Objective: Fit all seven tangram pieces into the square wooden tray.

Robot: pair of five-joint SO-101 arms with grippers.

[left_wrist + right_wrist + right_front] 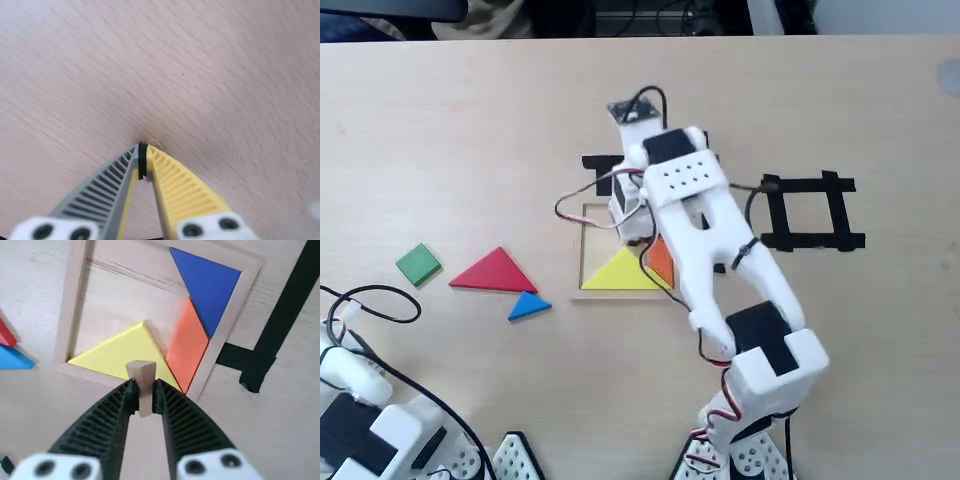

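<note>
Pinching a small tan piece (143,371) set on edge, the right fingers (112,412) hang over the tray (71,305) rim. The tray holds a yellow triangle (120,352), an orange parallelogram (187,347) and a blue triangle (207,280). The left fingers (172,182) are pressed together above bare counter (200,75). The high view adds a green square (418,264), a red triangle (493,272) and a small blue triangle (528,306) lying loose beside the tray.

matt wooden tray (74,300), wood-grain table (200,75)
</note>
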